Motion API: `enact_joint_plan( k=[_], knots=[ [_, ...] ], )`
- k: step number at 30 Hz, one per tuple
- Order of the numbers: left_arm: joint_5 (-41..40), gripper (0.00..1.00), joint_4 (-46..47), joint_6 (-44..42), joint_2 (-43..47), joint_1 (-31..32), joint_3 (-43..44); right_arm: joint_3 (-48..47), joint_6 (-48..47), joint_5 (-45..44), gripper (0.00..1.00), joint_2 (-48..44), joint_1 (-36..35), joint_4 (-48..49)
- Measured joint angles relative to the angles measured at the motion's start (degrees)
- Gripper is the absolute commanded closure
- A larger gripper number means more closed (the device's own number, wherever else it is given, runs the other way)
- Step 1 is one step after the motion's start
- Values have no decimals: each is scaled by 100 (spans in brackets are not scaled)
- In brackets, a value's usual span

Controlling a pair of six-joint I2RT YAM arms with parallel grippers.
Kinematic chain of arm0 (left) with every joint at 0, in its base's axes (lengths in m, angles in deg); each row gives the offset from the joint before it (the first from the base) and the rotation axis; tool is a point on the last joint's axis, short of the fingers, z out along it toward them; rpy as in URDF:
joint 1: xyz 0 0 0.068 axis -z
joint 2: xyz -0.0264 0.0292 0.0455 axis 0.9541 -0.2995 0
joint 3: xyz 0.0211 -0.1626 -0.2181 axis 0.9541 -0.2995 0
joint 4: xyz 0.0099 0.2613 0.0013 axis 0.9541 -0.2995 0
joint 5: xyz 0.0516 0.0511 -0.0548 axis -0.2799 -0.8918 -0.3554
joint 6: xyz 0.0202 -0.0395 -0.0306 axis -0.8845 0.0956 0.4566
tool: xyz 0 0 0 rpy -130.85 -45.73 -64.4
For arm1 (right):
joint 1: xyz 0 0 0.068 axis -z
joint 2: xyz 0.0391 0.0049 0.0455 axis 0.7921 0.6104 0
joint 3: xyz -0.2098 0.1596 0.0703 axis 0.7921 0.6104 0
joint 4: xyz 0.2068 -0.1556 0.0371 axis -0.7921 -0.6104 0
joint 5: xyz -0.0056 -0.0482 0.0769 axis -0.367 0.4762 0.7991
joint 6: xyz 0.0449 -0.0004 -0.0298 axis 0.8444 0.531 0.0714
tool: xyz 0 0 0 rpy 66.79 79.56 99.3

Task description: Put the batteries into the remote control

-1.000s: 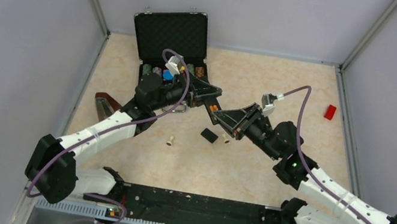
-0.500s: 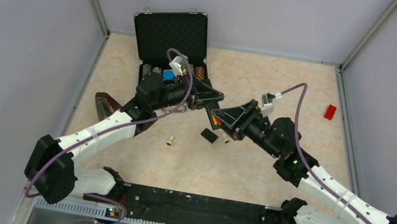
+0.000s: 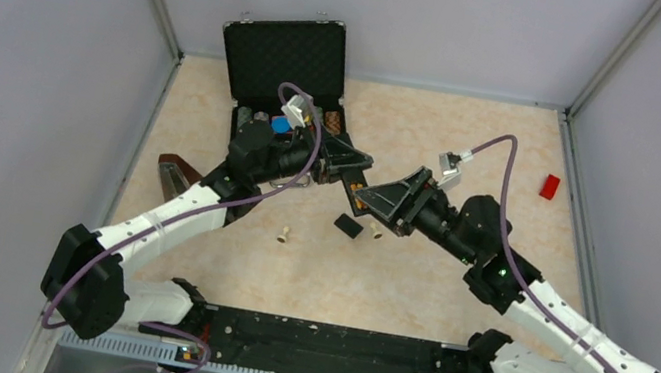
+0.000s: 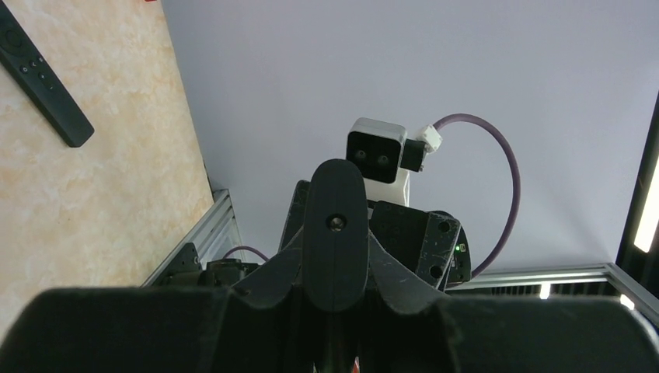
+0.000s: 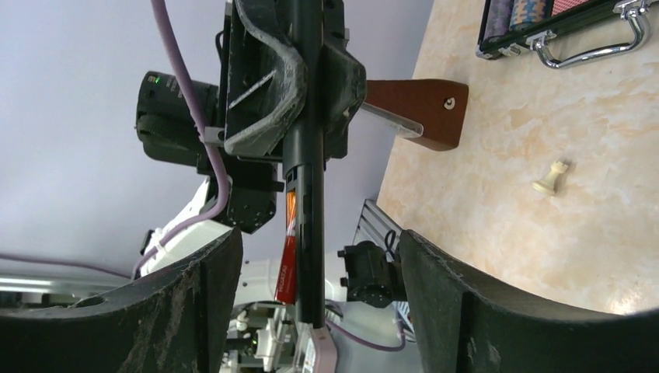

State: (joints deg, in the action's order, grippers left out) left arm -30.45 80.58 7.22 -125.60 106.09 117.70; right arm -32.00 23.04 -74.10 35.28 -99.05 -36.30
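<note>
The left gripper [image 3: 348, 162] is clamping the remote control [image 5: 312, 256] near one end and holding it off the table, in the air just off the front right corner of the open black case [image 3: 286, 63]. The remote's free end is pointing away from the case toward the right gripper [image 3: 366, 194]. That gripper's fingers [image 5: 194, 311] are standing wide apart on either side of the bar and, as far as the right wrist view is showing, are touching nothing.

A red-orange battery [image 5: 287, 260] is lying lengthwise along the remote's opened side, in or against the compartment. One end seems to be sitting a little proud, so I am judging it placed but perhaps not pressed home. A second battery is showing beside it in the compartment.

The back cover [image 3: 347, 225] is lying on the tabletop, farther out from the case than the remote and apart from it. A cream pawn [image 3: 376, 233] is resting just beside the cover.

The task is looking roughly midway. The cover is off, the remote is being presented, and both cells are at the slot. What is remaining, as I am reading it, is seating the proud cell and refitting the cover.
</note>
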Motion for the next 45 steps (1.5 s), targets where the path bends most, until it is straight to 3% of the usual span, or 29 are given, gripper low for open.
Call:
enact_joint_plan(
  k=[5,13,21,37,45],
  knots=[
    [-76,100,-2,109,0,0,0,0,-245,96,40,-133,0,-188],
    [-122,100,-2,216,-2,0,0,0,-439,57,38,-426,2,-260],
    [-120,100,4,284,-50,0,-2,2,-448,-90,53,-566,11,-262],
    [-122,100,85,817,-212,0,-2,2,-625,-142,62,-522,48,-306],
    [-118,100,114,1047,-302,-2,-4,2,-662,-144,84,-516,50,-306]
  ],
)
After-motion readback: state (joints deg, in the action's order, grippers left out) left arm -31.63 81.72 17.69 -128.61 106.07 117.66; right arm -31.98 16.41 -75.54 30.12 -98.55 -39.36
